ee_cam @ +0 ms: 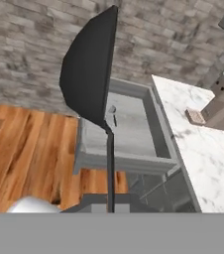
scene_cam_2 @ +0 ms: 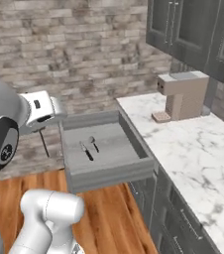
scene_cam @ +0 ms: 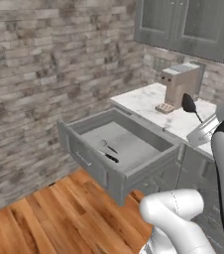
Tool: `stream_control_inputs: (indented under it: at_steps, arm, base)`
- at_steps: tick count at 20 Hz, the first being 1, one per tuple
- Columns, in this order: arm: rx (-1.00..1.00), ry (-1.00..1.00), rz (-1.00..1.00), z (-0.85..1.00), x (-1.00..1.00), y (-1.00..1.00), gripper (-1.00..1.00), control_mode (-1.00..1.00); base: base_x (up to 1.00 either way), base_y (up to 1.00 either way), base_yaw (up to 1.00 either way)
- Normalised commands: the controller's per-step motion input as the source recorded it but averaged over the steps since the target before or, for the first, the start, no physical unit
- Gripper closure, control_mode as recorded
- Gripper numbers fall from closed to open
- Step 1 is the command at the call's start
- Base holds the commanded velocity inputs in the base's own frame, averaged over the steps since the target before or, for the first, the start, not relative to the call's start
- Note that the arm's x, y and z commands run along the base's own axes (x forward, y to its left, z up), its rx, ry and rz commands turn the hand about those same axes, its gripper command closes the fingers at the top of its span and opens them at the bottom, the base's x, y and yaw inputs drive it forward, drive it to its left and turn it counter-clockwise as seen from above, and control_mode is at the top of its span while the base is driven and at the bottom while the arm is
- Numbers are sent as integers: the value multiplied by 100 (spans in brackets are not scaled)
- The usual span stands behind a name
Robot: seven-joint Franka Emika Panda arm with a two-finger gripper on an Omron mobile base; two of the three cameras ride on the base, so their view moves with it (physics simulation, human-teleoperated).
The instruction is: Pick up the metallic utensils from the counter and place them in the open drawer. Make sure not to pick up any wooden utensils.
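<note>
Metallic utensils are seen in two places. Two of them, a black-handled knife [scene_cam_2: 86, 151] and a slim spoon [scene_cam_2: 92, 142], lie side by side on the flat grey floor of the open drawer [scene_cam_2: 109, 173], slightly apart from each other and towards the middle of the drawer. The same pair is seen in the left base view, the knife [scene_cam: 111, 158] nearer the drawer front and the spoon [scene_cam: 105, 144] just behind it.

A third piece, a dark spatula-like utensil with a broad black head [ee_cam: 90, 69] and a thin dark stem, is grasped by the gripper [ee_cam: 110, 198]. The fingers are clenched on the lower end of the stem, and the head rises straight up from them in the hand view. In the left base view this utensil [scene_cam: 188, 103] is seen standing out from the hand above the counter [scene_cam: 148, 99]; in the right base view only its thin stem [scene_cam_2: 44, 141] is made out, hanging below the hand at the left of the drawer.

The drawer is pulled fully out from the grey base below the white marble counter. A tan coffee machine [scene_cam_2: 183, 94] stands on the counter near the brick wall, below grey upper cabinets [scene_cam_2: 193, 30]. A wooden floor [scene_cam: 44, 223] lies beneath the drawer.
</note>
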Motion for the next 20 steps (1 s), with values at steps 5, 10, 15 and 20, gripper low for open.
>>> stream_control_inputs:
  at_steps: [5,10,15,20]
  arm:
    - [0,0,0,0,0,0,100,100]
    - [0,0,0,0,0,0,100,100]
    - [0,0,0,0,0,0,100,100]
    - [0,2,0,-4,9,0,100,-100]
  base:
    - [3,-84,40]
    - [49,-3,7]
    - [57,0,2]
    - [28,0,2]
